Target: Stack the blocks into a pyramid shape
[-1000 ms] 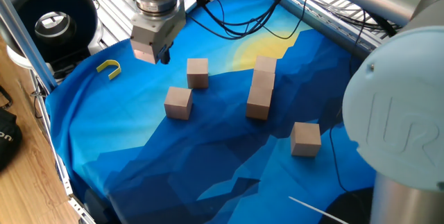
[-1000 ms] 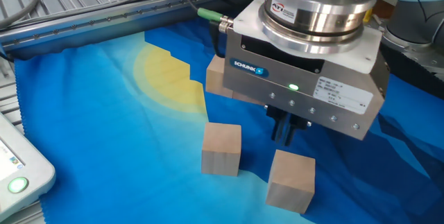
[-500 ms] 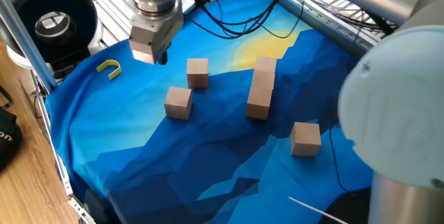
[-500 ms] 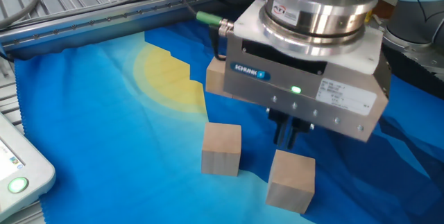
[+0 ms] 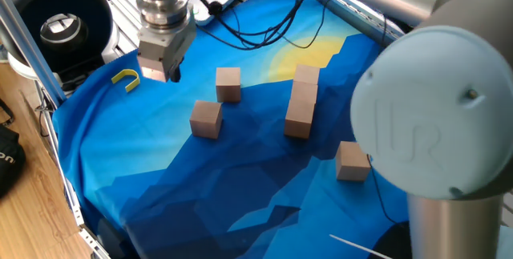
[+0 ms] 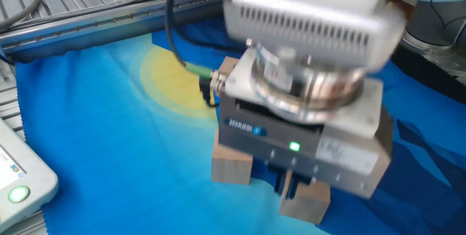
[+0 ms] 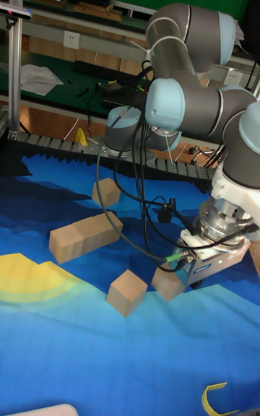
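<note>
Plainly, six blocks are seen on the blue cloth covering the desk [image 5: 144, 171], none yet stacked. In one fixed view, the nearest block [image 5: 351, 161] lies alone at the cloth's near right. Further back, three blocks [image 5: 301, 99] are laid touching end to end in a row running away from the camera, and to their left two single blocks [image 5: 206, 119] and [image 5: 228, 82] are set near each other but apart. These wooden cubes are judged to be light, rigid and smooth; each is best taken by two opposite flat faces, squarely, so that it is not twisted or slipped from the grip.

Further off still, the hand [image 5: 164, 72] is held above the cloth's left part, pointing straight down from a vertical wrist, beside a small yellow U-shaped piece [image 5: 126, 78] and apart from the two single blocks. Nothing is seen between its fingers; they appear pressed close together, though blur in the other fixed view leaves this uncertain.
</note>
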Controlling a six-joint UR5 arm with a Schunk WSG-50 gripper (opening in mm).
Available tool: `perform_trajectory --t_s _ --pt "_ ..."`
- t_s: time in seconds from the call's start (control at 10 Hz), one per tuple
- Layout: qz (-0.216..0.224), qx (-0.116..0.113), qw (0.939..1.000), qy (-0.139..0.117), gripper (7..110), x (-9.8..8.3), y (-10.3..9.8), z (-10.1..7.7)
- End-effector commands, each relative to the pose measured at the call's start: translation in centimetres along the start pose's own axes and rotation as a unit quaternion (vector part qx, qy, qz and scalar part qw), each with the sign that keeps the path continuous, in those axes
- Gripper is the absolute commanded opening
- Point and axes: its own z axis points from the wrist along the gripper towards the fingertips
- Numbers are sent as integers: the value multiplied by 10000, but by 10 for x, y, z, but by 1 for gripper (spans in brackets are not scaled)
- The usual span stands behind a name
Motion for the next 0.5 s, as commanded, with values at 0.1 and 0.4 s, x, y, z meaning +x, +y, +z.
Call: perform_trajectory --t_s 0.1,0.4 --pt "64 67 9999 -76 7 -13 3 19" --pt "133 50 9999 -95 7 -14 4 19"
